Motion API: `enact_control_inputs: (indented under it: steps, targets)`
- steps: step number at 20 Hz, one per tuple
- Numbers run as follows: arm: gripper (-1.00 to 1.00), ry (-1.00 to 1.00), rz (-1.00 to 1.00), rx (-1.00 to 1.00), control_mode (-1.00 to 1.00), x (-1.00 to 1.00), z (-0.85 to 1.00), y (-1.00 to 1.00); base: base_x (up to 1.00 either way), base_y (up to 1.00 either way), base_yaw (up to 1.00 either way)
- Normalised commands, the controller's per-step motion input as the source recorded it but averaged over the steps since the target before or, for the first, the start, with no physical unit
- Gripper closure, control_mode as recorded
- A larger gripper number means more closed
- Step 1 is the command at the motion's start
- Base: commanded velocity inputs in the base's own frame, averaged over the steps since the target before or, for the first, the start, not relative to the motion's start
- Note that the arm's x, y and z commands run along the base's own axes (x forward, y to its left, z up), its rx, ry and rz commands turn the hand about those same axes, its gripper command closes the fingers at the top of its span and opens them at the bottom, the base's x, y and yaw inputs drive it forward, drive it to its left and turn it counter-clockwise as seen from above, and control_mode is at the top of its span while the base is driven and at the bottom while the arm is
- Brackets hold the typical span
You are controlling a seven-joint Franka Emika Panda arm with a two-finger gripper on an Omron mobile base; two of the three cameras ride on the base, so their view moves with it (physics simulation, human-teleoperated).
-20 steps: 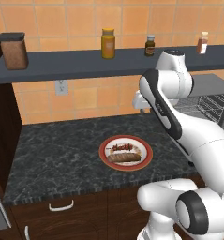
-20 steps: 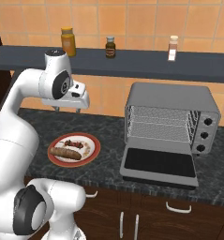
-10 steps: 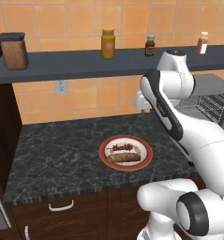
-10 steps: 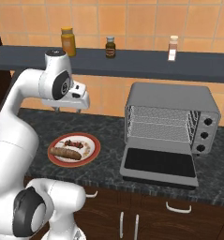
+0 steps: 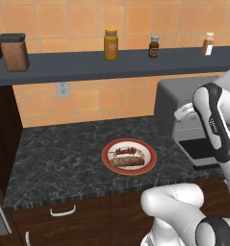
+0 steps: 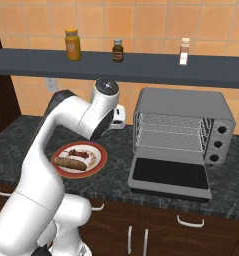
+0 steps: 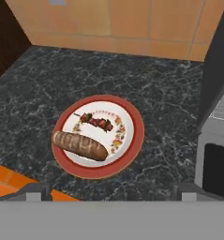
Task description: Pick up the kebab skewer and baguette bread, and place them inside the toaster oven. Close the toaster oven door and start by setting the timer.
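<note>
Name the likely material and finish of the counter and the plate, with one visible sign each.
Counter: probably polished stone such as granite, dark with pale marbled veins. Plate: looks like glazed ceramic, with a smooth red rim and white centre bearing a floral ring.

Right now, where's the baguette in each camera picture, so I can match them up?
Left base view: the baguette lies low and centre, on the plate's near side.
Right base view: the baguette is at mid-left, beside the white arm.
Hand view: the baguette sits left of centre, on the plate's lower left.
Shared landmark: the kebab skewer on the same plate; the toaster oven stands to its right.
</note>
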Motion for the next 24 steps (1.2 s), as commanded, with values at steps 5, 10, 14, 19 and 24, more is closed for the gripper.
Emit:
enact_control_inputs:
  steps: [5,10,14,19,24]
  targets:
    - [-1.00,-0.23,0.34,0.13,-1.00,0.19,-0.29,-1.00,0.00,0.00,0.00]
    - [-1.00,-0.24,0.31,0.12,-1.00,0.49,-0.32,-0.83,0.00,0.00,0.00]
    - [-1.00,-0.27,0.28,0.00,-1.00,0.43,-0.33,-0.54,0.00,0.00,0.00]
    - [-1.00,-0.19,0.11,-0.03,-1.00,0.42,-0.21,-0.40,0.00,0.00,0.00]
    - [-1.00,-0.04,-0.04,0.02,-1.00,0.38,-0.36,-0.18,0.00,0.00,0.00]
